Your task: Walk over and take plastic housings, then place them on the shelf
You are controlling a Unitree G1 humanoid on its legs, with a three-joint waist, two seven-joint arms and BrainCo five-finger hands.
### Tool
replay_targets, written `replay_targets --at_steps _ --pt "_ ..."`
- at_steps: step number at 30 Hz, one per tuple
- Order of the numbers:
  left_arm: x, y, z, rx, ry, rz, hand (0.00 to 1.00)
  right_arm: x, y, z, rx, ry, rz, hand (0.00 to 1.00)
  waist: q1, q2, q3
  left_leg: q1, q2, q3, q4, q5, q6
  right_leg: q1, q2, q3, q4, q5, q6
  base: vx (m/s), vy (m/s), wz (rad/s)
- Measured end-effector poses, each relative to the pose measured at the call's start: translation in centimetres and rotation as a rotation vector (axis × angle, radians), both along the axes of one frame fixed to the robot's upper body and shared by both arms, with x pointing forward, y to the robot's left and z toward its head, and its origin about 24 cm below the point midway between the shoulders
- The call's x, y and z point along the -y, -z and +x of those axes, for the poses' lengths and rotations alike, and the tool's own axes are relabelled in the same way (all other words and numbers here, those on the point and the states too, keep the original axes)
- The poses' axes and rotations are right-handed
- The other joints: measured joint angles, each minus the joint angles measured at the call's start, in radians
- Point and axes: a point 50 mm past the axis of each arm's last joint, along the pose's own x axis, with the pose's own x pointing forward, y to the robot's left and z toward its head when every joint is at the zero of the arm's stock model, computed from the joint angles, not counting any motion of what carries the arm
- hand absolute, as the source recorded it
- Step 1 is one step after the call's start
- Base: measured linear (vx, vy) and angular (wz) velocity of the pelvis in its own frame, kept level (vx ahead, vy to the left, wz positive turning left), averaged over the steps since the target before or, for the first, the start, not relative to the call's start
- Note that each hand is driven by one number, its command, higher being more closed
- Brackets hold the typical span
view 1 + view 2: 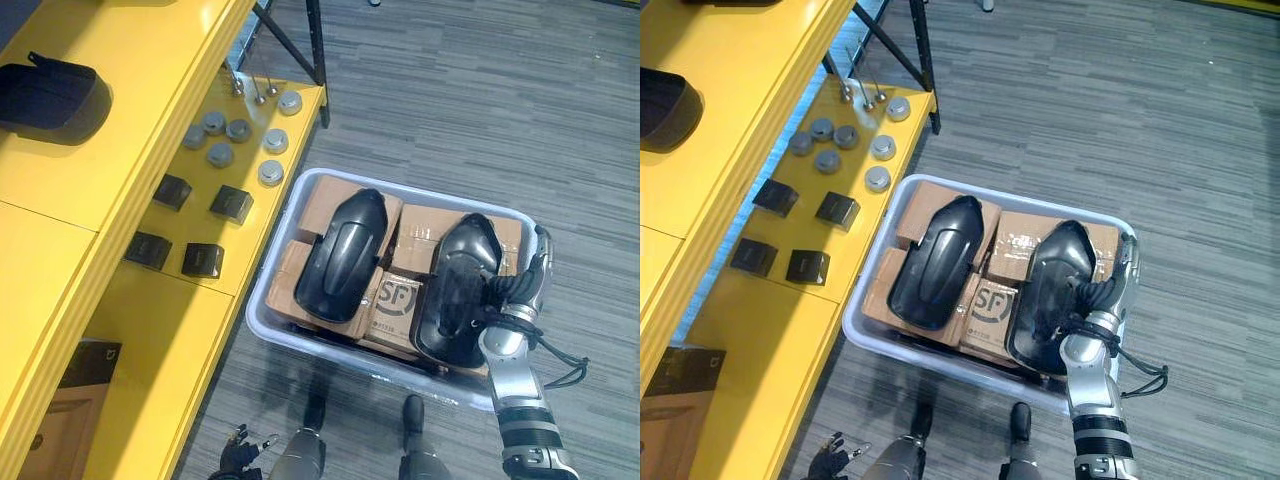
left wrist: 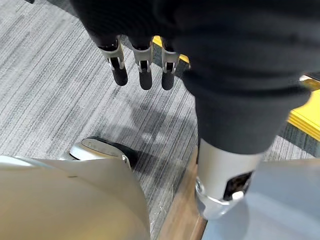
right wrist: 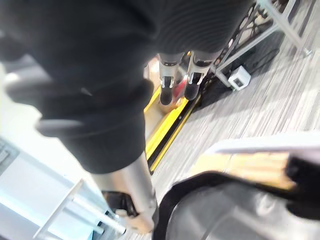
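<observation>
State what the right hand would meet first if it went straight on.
Likely nothing near: the right hand, beside a black plastic housing, points past the white bin's rim over carpet; depth unclear.

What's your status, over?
Left hand open, hanging idle. Right hand open, at right housing in bin. Left housing untouched beside it.

Bright overhead light; soft sheen on housings [image 1: 340, 250]; shelf [image 1: 150, 120] top shades lower tier.

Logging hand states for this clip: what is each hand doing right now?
Left hand: open, empty.
Right hand: open, at the right-hand plastic housing.
</observation>
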Motion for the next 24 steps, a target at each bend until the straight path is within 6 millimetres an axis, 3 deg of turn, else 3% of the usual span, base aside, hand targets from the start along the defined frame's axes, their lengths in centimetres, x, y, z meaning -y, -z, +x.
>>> replay_targets --at_steps 3,8,11,12,20,24 --pt "-0.1 -0.1 0.1 0.004 -0.002 0.003 0.00 0.9 0.3 0.1 -0.008 0.051 0.029 0.00 -0.003 0.000 0.000 -0.030 0.006 -0.001 0.001 0.008 -0.008 -0.029 0.007 0.002 -0.003 0.010 -0.002 -0.06 -0.035 -0.03" --pt "-0.3 -0.1 0.1 0.008 -0.029 0.000 0.00 3.3 2.8 1.7 -0.188 0.145 0.171 0.00 0.000 0.001 0.004 -0.079 0.013 0.000 0.010 0.016 -0.012 -0.076 0.015 0.004 -0.007 0.026 -0.005 -0.01 -0.007 0.00" --pt "-0.4 -0.1 0.1 0.007 -0.046 -0.008 0.00 3.8 2.8 2.5 -0.231 0.147 0.198 0.00 0.001 0.002 0.005 -0.098 0.010 0.000 0.014 0.017 -0.011 -0.094 0.014 0.007 -0.007 0.031 -0.003 0.00 0.000 0.00" --pt "-0.4 0.0 0.0 0.003 -0.048 -0.007 0.00 4.1 3.2 2.8 -0.256 0.145 0.219 1.00 0.004 0.002 0.005 -0.102 0.010 0.000 0.014 0.017 -0.010 -0.098 0.014 0.008 -0.007 0.032 -0.004 0.00 0.000 0.00" --pt "-0.6 0.4 -0.3 -0.033 -0.066 -0.010 0.00 6.7 2.6 3.6 -0.361 0.072 0.243 1.00 0.008 0.003 0.006 -0.117 0.007 -0.011 0.020 0.019 -0.008 -0.104 0.013 0.002 -0.007 0.040 -0.006 0.00 -0.001 0.01" --pt "-0.7 0.5 -0.5 -0.043 -0.065 -0.009 0.00 6.9 2.1 3.9 -0.396 0.041 0.191 1.00 0.001 0.003 0.006 -0.106 0.014 -0.011 0.019 0.024 -0.013 -0.096 0.020 0.003 -0.007 0.040 -0.006 0.00 -0.027 -0.02"
